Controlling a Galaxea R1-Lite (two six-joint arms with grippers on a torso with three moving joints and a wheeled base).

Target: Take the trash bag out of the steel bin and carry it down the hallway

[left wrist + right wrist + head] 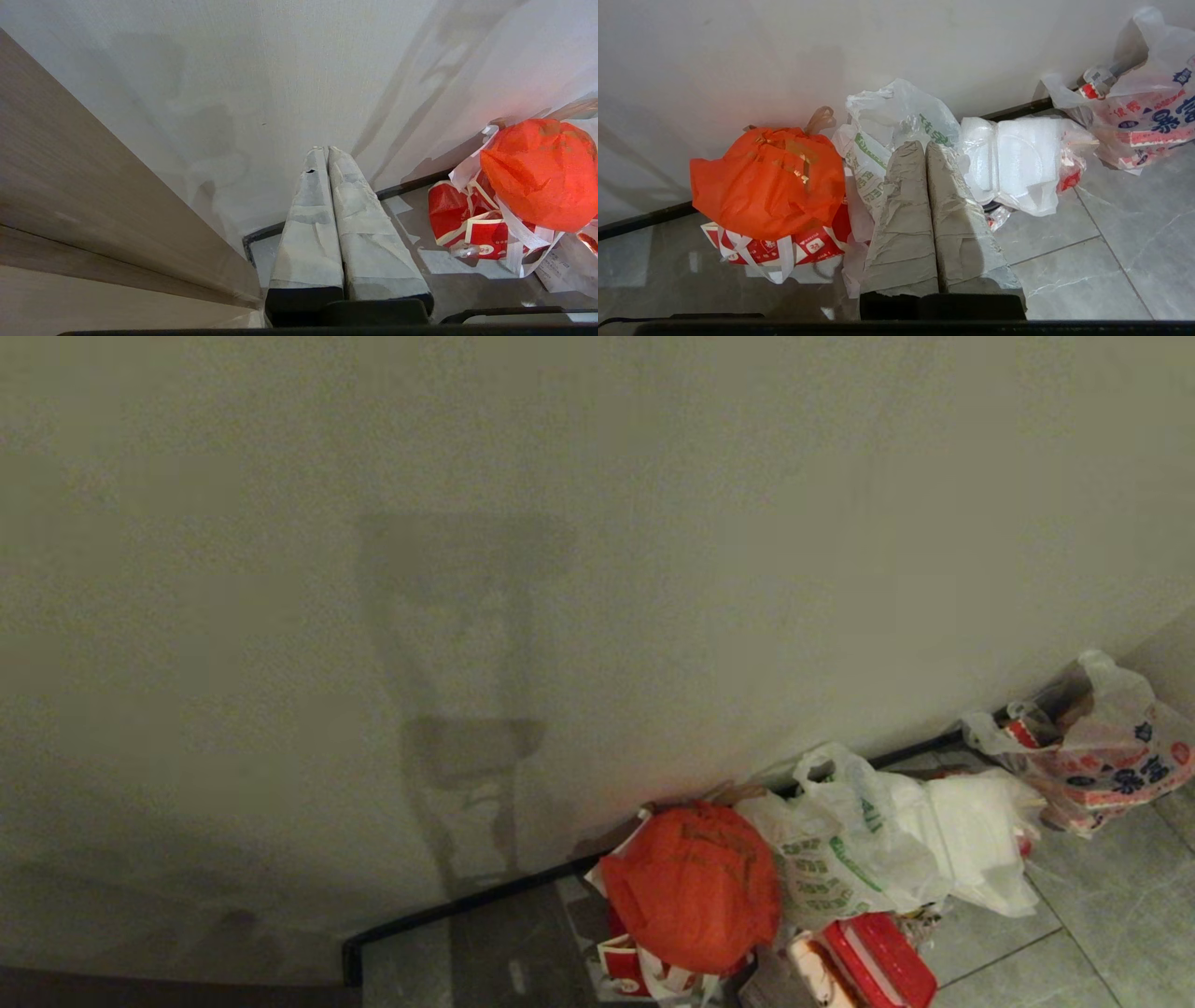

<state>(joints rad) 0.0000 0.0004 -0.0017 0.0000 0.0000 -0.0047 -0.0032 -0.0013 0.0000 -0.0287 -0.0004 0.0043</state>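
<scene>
1. Rubbish sits heaped on the grey tiled floor (1092, 933) against the cream wall (597, 523), and that is about all I get from the head camera; neither arm shows in it.
2. My right gripper (924, 145) has its two tape-wrapped fingers (901, 219) pressed flat together, with nothing caught between them. They point at the heap, and the tips line up over the trash bag (896, 121) in the right wrist camera, but I cannot tell whether they touch it.
3. That trash bag is the thin whitish one with green print. It stands on the floor at the foot of the wall, in the middle of the row, its handles loose at the top.
4. Just beside it on one side is an orange bag (768, 179), knotted at the top, resting on a red and white paper carrier (775, 247).
5. Pressed against its other side is a plain white bag (1017, 163) holding white foam boxes.
6. Further along the wall, apart from these, lies a clear bag with red and blue print (1143, 107), a bottle poking out of it.
7. A red box (882, 961) lies on the floor in front of the trash bag in the head camera.
8. My left gripper (327, 148) also has its fingers (308, 224) closed tight and empty, aimed at the wall beside a wooden door frame (93, 196), well away from the orange bag.
</scene>
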